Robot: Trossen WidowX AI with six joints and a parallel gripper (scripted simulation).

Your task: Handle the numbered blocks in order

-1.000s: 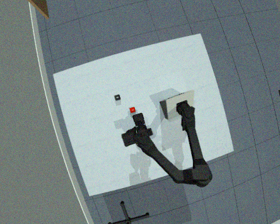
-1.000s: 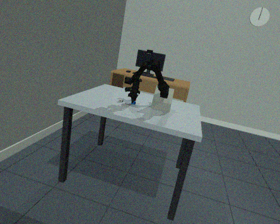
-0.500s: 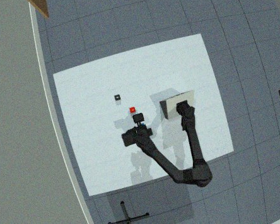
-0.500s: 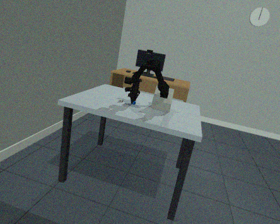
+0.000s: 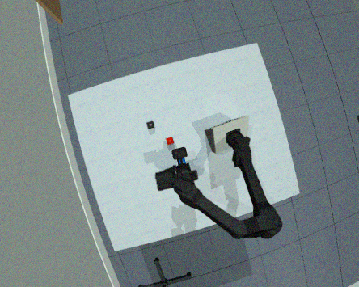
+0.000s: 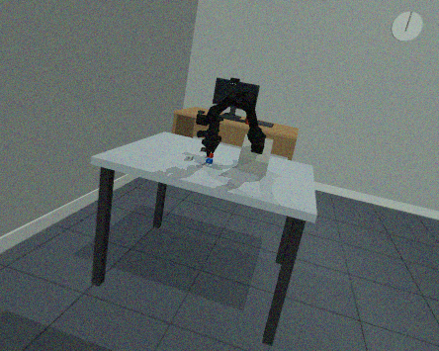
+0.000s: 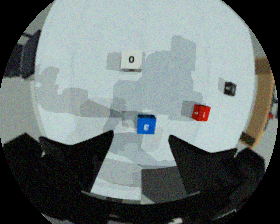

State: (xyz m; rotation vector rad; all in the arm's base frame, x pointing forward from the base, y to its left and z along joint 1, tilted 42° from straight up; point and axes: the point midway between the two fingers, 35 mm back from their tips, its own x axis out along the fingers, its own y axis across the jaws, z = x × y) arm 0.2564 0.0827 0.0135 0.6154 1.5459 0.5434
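Observation:
My gripper [image 5: 181, 161] [image 7: 141, 134] is open and empty, its fingers spread on either side of the blue block and above it. The blue block [image 5: 183, 161] [image 6: 209, 161] [image 7: 146, 124] sits on the table; its digit is blurred. The red block [image 5: 170, 141] [image 6: 211, 155] [image 7: 201, 113] stands beyond it, digit unreadable. The black block [image 5: 150, 124] [image 7: 230, 89] is farther off, its digit too small to read here. The white block [image 7: 131, 60] shows a 0 in the wrist view; it is hard to make out in the top view.
A beige upright box-like panel [image 5: 221, 138] [image 6: 263, 165] stands on the white table [image 5: 109, 113] [image 6: 143, 155] beside the arm's base. The arm's shadows fall across the table around the blocks. A wooden desk with a monitor [image 6: 235, 94] stands behind the table.

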